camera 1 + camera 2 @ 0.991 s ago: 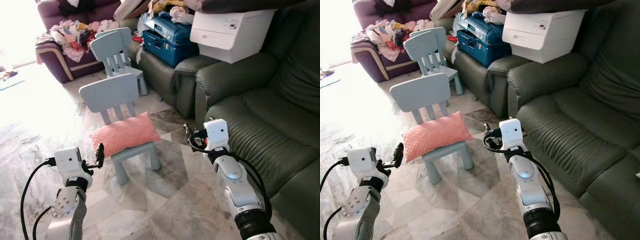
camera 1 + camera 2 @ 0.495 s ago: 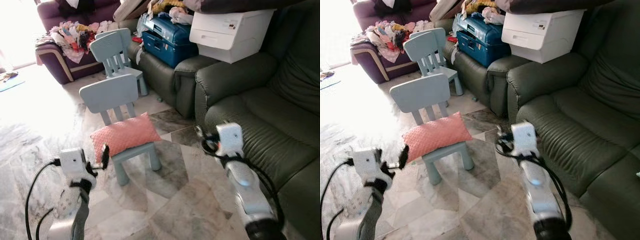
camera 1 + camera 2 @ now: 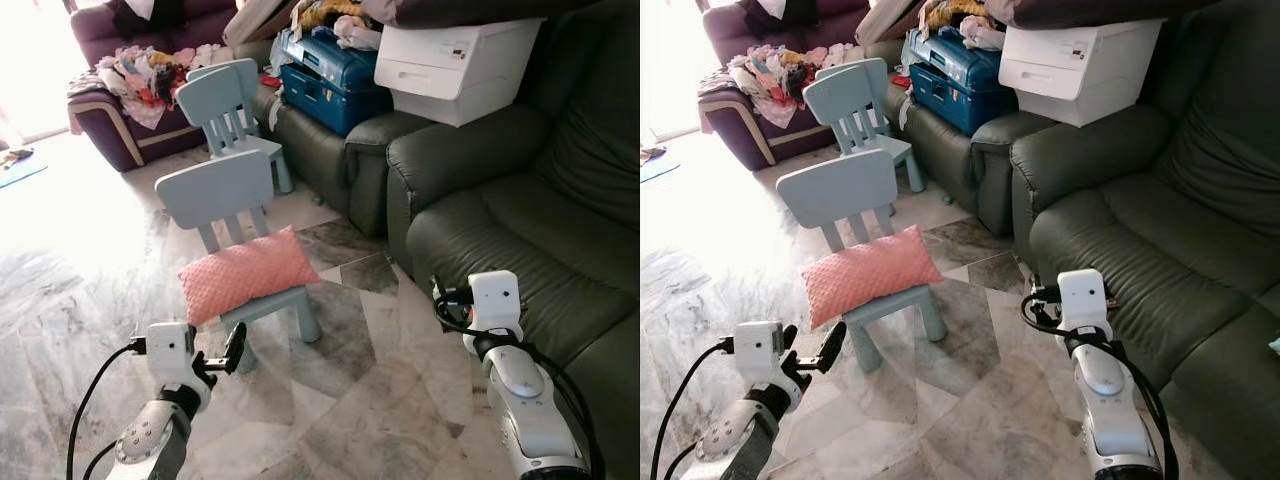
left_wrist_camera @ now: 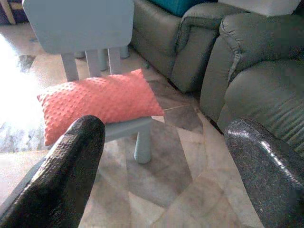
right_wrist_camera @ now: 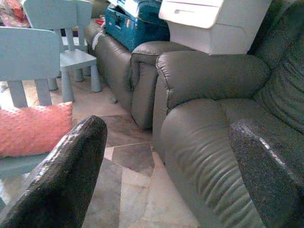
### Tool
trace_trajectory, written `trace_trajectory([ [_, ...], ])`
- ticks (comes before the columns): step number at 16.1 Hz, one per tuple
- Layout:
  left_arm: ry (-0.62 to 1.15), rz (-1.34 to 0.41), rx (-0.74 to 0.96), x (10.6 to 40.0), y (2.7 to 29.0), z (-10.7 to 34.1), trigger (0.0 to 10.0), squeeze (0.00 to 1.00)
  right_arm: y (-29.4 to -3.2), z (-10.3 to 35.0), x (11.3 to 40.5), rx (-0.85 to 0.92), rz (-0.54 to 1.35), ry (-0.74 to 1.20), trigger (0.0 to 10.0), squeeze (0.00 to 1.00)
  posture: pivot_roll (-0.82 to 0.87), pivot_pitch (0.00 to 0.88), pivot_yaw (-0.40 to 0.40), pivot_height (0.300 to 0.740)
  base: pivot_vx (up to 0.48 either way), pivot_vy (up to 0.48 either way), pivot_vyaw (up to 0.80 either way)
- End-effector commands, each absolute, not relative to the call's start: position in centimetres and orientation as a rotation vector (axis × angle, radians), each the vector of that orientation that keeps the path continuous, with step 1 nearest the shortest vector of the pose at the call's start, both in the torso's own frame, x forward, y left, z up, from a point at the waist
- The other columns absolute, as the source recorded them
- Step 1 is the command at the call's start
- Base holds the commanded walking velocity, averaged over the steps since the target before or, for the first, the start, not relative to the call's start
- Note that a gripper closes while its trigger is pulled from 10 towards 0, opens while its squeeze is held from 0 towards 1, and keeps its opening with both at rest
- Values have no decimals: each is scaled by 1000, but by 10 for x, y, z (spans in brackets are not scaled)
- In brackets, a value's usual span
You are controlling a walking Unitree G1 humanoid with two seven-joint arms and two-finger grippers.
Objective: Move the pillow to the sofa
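Nothing is being carried yet. The pink pillow (image 3: 247, 273) is lying on the small blue chair (image 3: 225, 190), long side across the seat, well apart from the green sofa (image 3: 520, 230). The left claw (image 4: 166, 161) and right claw (image 5: 166, 161) are being held wide open, empty.

You can see the pillow (image 3: 247, 271) covering most of the near chair's (image 3: 222, 190) seat, so only the seat's front edge and 2 legs show beneath it. At 12 o'clock the white box (image 3: 455, 58) on the sofa (image 3: 520, 215) is wholly in view, but the clutter behind it is cut by the top edge. At 11 o'clock the purple armchair (image 3: 110, 110) is washed out by glare on its left. In the right wrist view, the pillow runs off the frame's edge beside a blurred finger (image 5: 57, 175).
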State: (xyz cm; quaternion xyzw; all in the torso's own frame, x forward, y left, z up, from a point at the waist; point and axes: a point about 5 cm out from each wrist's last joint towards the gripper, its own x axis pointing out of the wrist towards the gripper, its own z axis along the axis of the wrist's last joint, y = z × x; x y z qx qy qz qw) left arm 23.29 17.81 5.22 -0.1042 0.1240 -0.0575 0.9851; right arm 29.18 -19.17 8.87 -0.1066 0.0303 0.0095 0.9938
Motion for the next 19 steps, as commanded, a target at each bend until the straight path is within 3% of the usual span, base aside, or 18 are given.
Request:
trace_trajectory([
  [1,243,-112,-191,233,184,57,10000,0,-184,94,293,-199,35,44,10000,0,-187,0,102,740,0,0,0],
  [19,215,-54,-154,239,190,63,10000,0,-159,98,299,-189,99,31,10000,0,-167,0,96,740,0,0,0],
])
